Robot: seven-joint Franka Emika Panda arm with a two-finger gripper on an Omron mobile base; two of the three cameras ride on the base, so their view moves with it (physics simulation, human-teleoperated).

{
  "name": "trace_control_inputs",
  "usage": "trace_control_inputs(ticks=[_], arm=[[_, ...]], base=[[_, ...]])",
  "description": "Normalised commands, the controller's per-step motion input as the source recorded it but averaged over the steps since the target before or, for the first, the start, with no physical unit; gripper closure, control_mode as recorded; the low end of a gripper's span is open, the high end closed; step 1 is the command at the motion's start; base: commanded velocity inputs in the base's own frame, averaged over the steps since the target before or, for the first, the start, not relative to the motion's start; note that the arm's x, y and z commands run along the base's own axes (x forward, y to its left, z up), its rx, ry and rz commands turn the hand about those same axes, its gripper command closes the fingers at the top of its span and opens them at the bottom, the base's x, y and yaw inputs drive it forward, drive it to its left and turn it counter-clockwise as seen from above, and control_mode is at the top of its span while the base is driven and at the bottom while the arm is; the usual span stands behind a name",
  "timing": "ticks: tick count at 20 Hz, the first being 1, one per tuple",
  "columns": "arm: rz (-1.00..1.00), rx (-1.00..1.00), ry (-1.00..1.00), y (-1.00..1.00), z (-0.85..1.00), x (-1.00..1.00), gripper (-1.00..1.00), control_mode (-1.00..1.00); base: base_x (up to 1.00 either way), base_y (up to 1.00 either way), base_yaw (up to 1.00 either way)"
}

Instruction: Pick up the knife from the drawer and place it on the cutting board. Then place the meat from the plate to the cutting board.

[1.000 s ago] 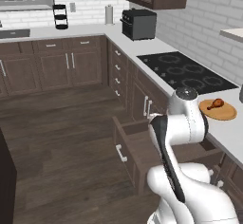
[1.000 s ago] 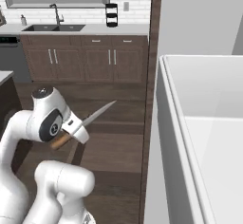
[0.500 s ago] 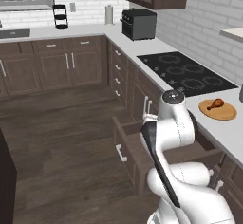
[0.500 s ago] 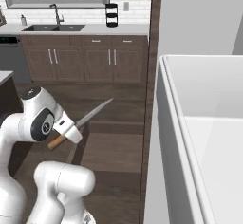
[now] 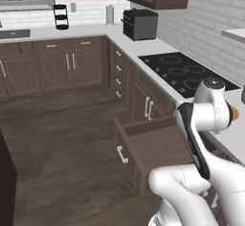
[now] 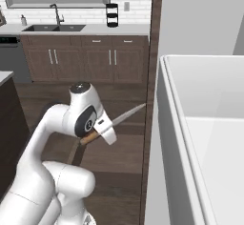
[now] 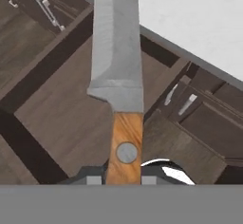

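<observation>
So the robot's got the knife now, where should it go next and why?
Probably carry it a bit further over the white counter. The gripper is shut on the knife, lifted above the open drawer, and its blade points toward the counter. I can't spot the cutting board yet.

Over the last second the arm swings toward the counter. In the left base view its upper joint sits higher and further right than before, and it now covers the plate, leaving just an orange sliver at its right edge. In the right base view the gripper (image 6: 104,129) and the knife (image 6: 116,122) it clamps sit further right and a little higher, the blade tip now reaching the dark cabinet edge (image 6: 153,100).
</observation>
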Motion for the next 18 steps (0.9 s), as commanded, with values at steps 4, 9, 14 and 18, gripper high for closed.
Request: trace_control_inputs(ticks=[4, 9, 14, 18], arm=[[-0.23, 0.28, 0.13, -1.00, 0.00, 0.38, 1.00, -1.00], [-0.26, 0.20, 0.08, -0.97, -0.11, 0.41, 1.00, -1.00], [-0.29, -0.05, 0.01, -0.47, -0.31, 0.59, 1.00, -1.00], [-0.23, -0.16, 0.00, -0.55, -0.23, 0.51, 1.00, -1.00]], base=[[0.00, 0.00, 0.00], [0.00, 0.00, 0.00], [0.00, 0.00, 0.00], [0.00, 0.00, 0.00]])
